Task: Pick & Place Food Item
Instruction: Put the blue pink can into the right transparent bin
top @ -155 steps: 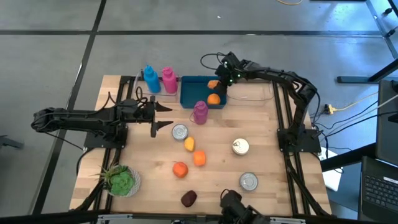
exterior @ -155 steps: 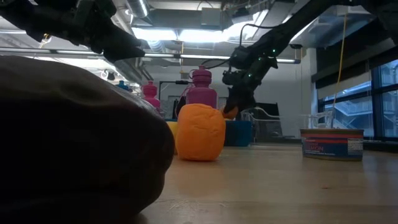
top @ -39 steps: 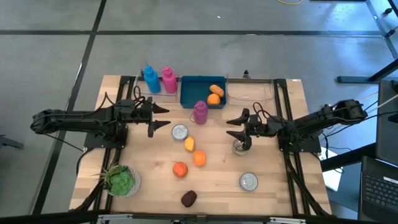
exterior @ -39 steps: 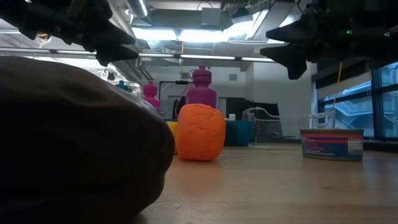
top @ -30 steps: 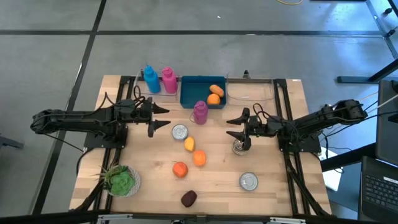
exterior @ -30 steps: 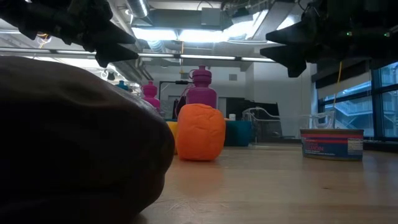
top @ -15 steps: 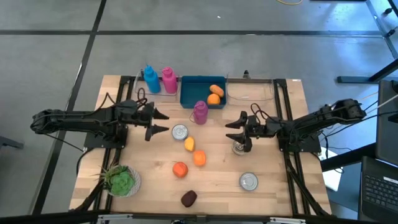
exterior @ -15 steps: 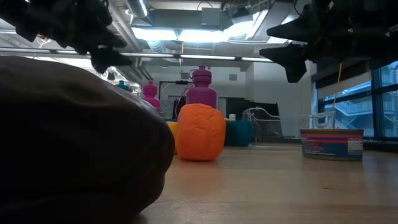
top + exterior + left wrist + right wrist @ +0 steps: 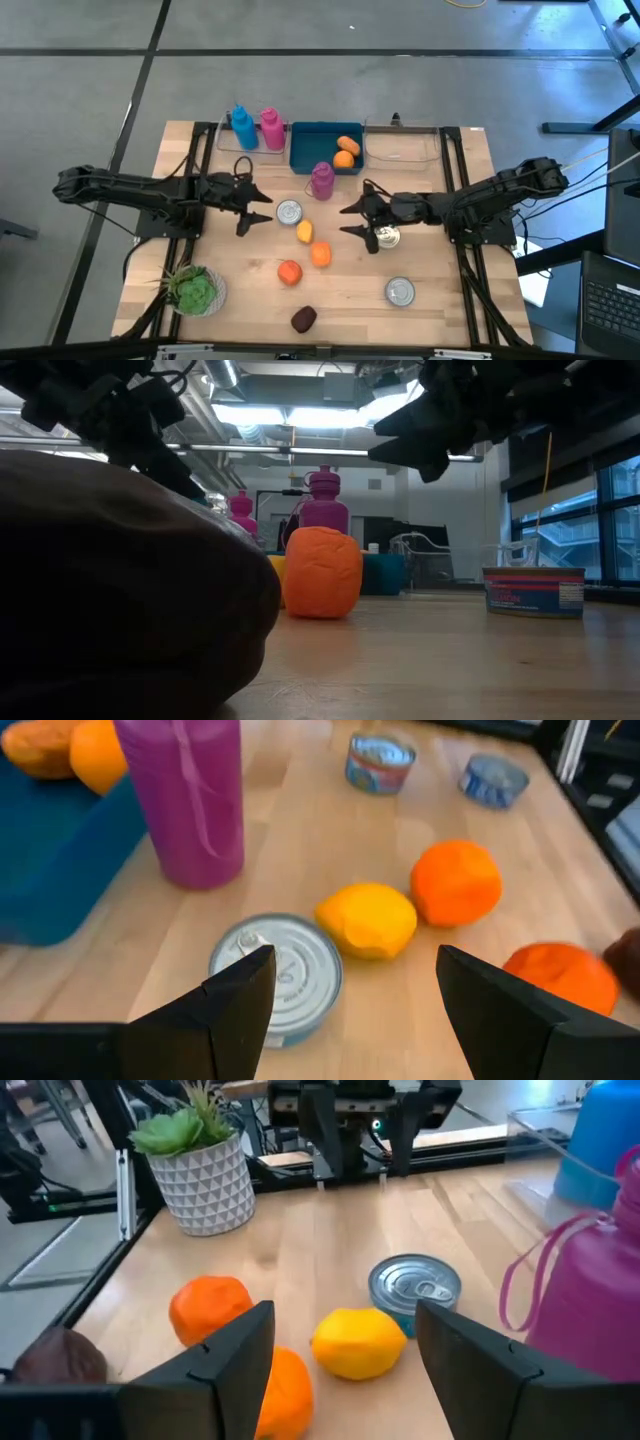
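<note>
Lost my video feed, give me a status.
Left gripper and right gripper jaws open, empty, flanking yellow food item. Tin can beside it.

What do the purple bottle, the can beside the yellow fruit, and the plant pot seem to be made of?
Purple bottle: likely plastic, smooth and slightly glossy, with a soft sheen and a thin carry loop.
Can: metal, shiny silver lid with a pull tab.
Plant pot: white with a faceted diamond pattern, matte; perhaps ceramic or plastic, the look leaves it open.
</note>
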